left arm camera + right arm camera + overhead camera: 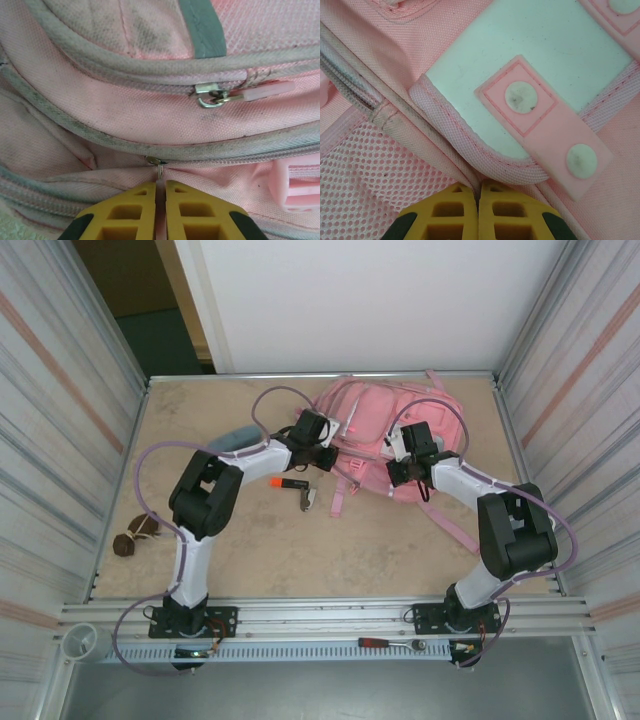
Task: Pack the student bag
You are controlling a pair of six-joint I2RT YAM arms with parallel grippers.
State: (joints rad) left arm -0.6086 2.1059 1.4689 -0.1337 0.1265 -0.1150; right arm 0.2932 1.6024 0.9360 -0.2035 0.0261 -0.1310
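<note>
Top: fixed, high, behind arm bases, looking down toward 12 o'clock over whole table (250,540). Wrists: very close on bag (370,405), own fingers (132,212) at 6. Shared: bag front.

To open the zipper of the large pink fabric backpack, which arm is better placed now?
Left. The left gripper is slightly open around a small metal zipper pull on the pink fabric backpack; the right gripper is shut at a seam beside mesh.
</note>
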